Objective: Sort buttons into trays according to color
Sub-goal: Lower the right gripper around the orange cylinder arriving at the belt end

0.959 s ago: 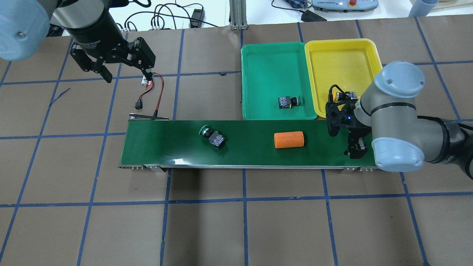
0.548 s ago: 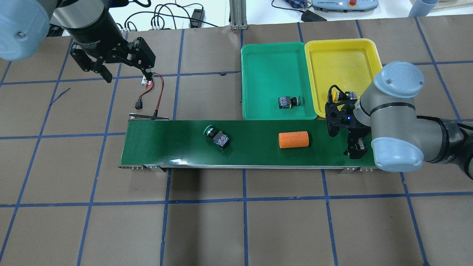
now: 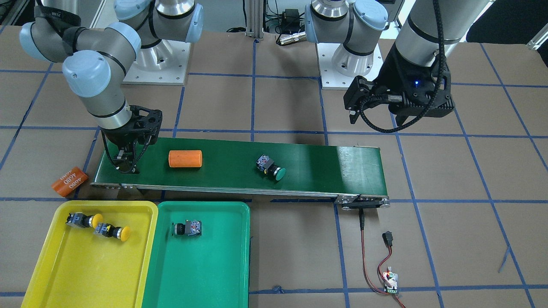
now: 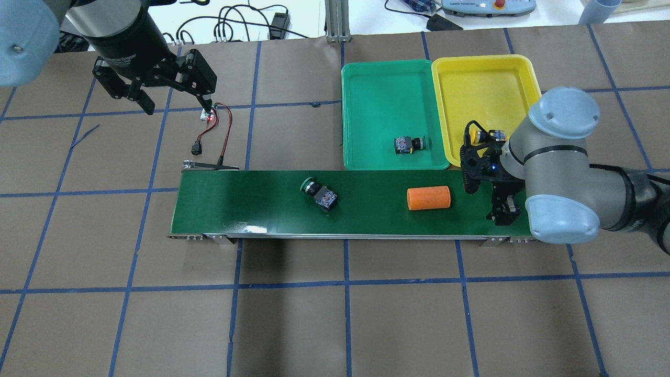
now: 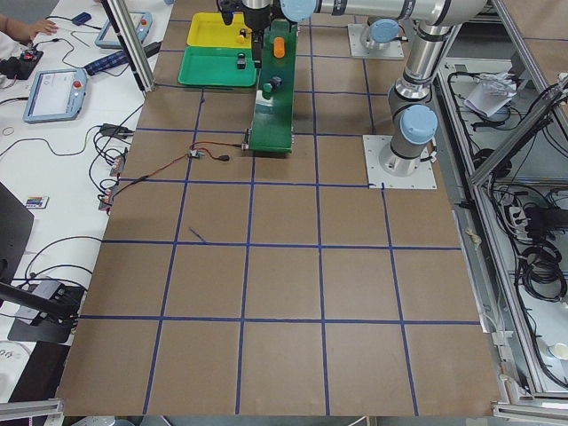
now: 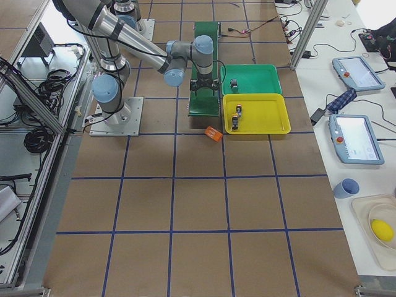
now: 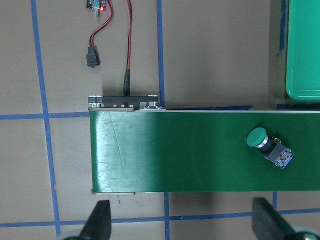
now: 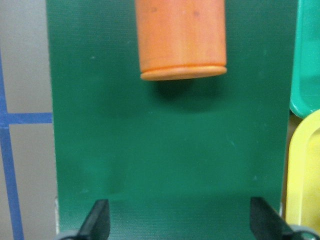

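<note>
A green button (image 4: 319,192) lies on its side mid-belt, also in the left wrist view (image 7: 267,146). Another green button (image 4: 409,144) rests in the green tray (image 4: 382,94). Two yellow buttons (image 3: 83,220) (image 3: 112,231) lie in the yellow tray (image 3: 85,265). My left gripper (image 4: 178,107) hangs open and holds nothing, behind the belt's left end. My right gripper (image 4: 489,199) stands open and low over the belt's right end. Nothing is between its fingers (image 8: 97,220).
An orange cylinder (image 4: 428,198) lies on the dark-green conveyor belt (image 4: 251,204), just left of my right gripper. A second orange cylinder marked 4680 (image 3: 69,182) lies on the table off the belt's end. A small circuit board with red wires (image 4: 209,116) sits behind the belt's left end.
The belt has carried the green button and the orange cylinder to the right, toward my right gripper. My left gripper has risen slightly. The right arm has not moved.
</note>
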`<action>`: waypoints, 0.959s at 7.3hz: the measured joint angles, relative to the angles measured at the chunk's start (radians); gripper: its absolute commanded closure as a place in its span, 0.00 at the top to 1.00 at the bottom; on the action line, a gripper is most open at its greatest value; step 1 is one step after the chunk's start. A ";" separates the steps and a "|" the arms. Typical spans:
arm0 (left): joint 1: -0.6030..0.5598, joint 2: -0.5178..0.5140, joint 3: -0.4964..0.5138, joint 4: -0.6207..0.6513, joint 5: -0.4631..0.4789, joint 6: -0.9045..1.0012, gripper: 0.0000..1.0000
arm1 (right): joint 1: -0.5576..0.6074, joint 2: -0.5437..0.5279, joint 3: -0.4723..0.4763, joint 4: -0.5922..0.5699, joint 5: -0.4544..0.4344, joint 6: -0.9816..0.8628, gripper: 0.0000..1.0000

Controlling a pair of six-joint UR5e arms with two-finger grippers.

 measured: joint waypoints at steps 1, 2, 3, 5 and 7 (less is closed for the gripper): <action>0.000 0.000 0.000 -0.001 -0.001 0.000 1.00 | 0.000 0.000 0.000 0.000 0.000 0.000 1.00; 0.000 -0.004 0.000 -0.001 -0.001 0.000 1.00 | 0.000 0.000 0.000 0.000 0.001 0.000 1.00; 0.000 -0.006 0.000 -0.001 -0.002 0.000 1.00 | 0.001 0.000 0.000 0.000 0.001 -0.001 1.00; -0.001 -0.010 0.000 -0.001 -0.002 0.000 1.00 | 0.002 0.001 0.000 0.000 0.001 -0.001 1.00; -0.001 -0.012 0.000 0.001 -0.002 0.000 1.00 | 0.002 0.002 0.000 0.001 0.002 -0.001 1.00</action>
